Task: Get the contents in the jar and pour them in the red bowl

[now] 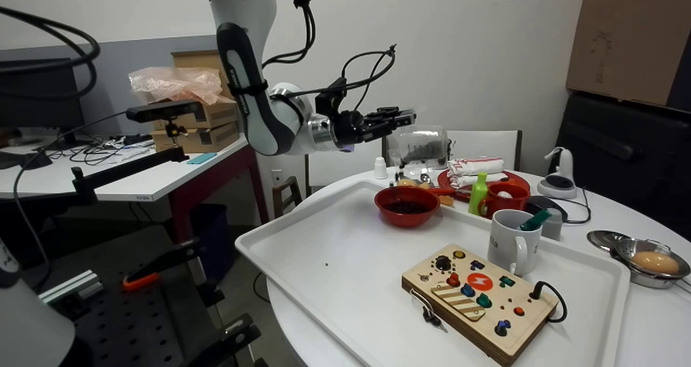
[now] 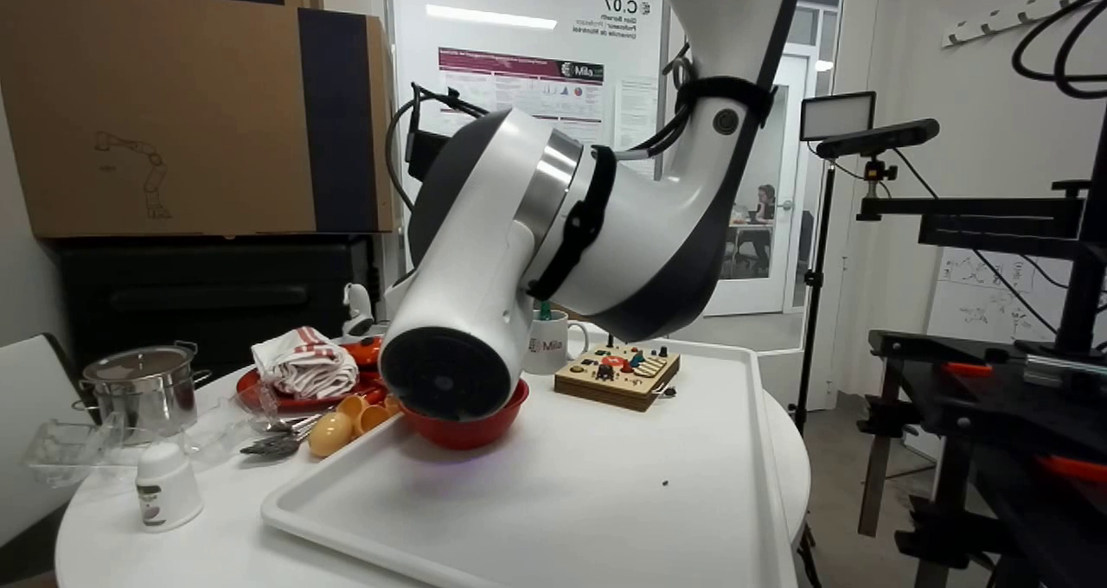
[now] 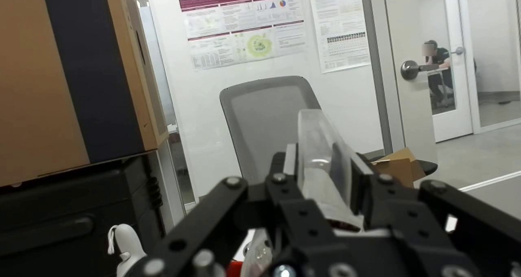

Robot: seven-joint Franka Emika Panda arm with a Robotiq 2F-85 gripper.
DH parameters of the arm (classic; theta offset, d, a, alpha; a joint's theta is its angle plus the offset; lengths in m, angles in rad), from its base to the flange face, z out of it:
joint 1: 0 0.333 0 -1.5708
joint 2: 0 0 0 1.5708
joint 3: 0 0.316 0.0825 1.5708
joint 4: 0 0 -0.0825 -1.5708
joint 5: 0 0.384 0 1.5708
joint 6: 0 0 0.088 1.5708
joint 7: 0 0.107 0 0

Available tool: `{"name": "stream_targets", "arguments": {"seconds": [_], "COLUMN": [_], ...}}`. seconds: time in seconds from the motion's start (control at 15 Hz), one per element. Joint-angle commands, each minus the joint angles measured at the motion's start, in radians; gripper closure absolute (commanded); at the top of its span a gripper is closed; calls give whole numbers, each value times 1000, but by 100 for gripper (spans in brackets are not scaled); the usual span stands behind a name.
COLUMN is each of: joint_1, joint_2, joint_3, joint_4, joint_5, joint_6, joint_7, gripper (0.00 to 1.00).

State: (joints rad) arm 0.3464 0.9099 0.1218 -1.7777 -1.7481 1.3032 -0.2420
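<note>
My gripper [image 1: 409,118] is held level, above and a little behind the red bowl. It also shows in the wrist view [image 3: 321,167], with its fingers on both sides of the clear jar [image 3: 319,152], shut on it. In an exterior view the jar is hard to make out at the fingertips. The red bowl [image 1: 387,211] stands upright at the tray's far edge; in an exterior view it is partly hidden behind my arm [image 2: 458,432]. The dark contents [image 1: 406,207] lie in the bowl. A dark red patch shows low by the jar; I cannot tell what it is.
A white tray [image 1: 334,302] holds a wooden button box [image 1: 478,302] and a white mug [image 1: 505,243]. Behind the bowl are a white bottle [image 1: 380,168], a red plate with a towel [image 1: 475,166] and a green bottle [image 1: 478,191]. A silver pot [image 2: 143,398] stands farther off.
</note>
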Motion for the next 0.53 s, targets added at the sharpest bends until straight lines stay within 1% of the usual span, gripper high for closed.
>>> {"name": "stream_targets", "arguments": {"seconds": [0.0, 0.47], "joint_1": [14, 31], "joint_2": [43, 87], "joint_3": [-11, -24], "joint_4": [50, 77], "joint_5": [-39, -98], "joint_6": [-67, -156], "joint_7": [-5, -5], "gripper": [93, 93]}}
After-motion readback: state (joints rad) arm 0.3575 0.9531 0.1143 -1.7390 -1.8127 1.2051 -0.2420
